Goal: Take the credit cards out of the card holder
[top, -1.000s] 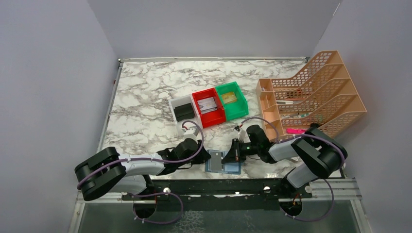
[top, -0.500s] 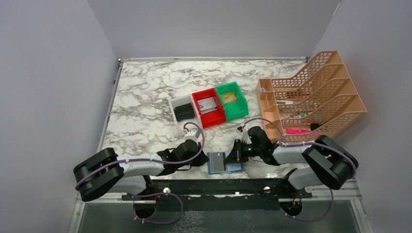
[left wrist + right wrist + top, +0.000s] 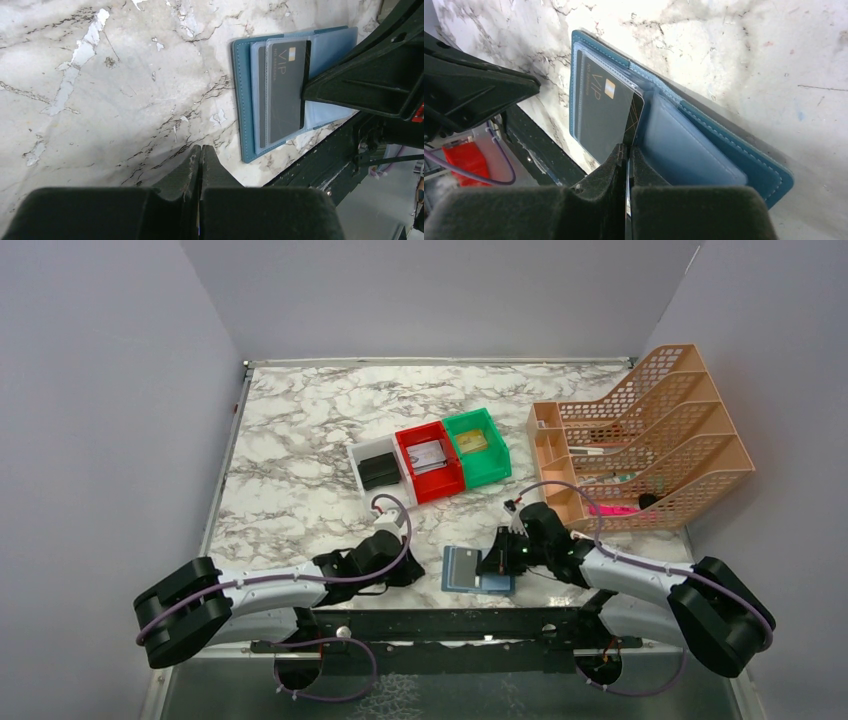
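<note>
The teal-blue card holder (image 3: 244, 100) is laid open on the marble table (image 3: 300, 460), close to its near edge and between the two grippers, with a dark VIP card (image 3: 601, 112) seen across its pocket panels. The card's nearer edge is tilted up and appears to be pinched between the almost closed jaws of the right gripper (image 3: 626, 147), though how far the card is clear of its pocket cannot be told. The left gripper (image 3: 200, 150) is clenched on nothing and is held low over the marble, near the holder but apart from it.
</note>
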